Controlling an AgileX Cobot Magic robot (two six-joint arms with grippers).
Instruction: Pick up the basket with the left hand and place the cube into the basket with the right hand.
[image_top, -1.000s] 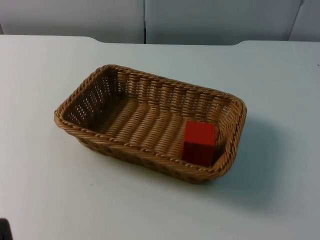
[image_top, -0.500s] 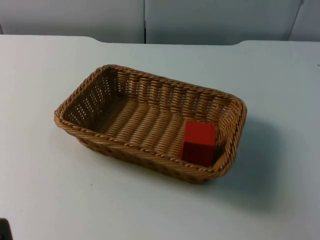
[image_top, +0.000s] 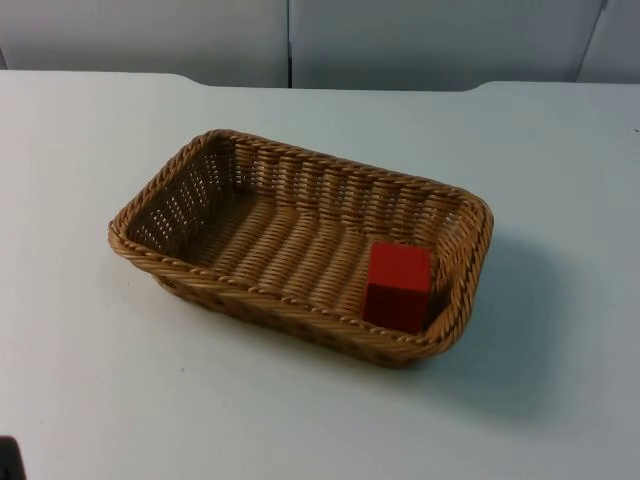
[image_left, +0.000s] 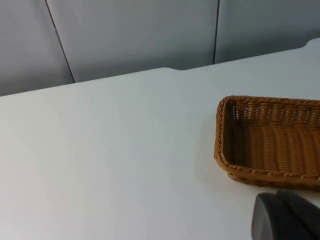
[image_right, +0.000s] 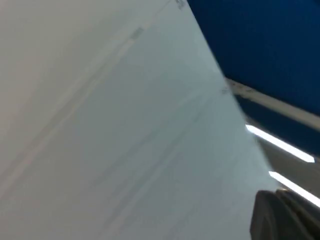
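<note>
Resting: basket (image_top: 300, 245) flat on white worktop (image_top: 90, 380), red cube (image_top: 399, 287) inside, right end.
Handling: wicker likely light, stiffish; take a rim.
Left hand (image_left: 287, 217): near basket, opening unclear.
Right hand (image_right: 285, 215): waiting, grip unclear.

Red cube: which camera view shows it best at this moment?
The top view: the red cube sits in full sight inside the wicker basket, in the corner at the picture's lower right. The left wrist view catches one end of the basket; the right wrist view looks along the table.
</note>
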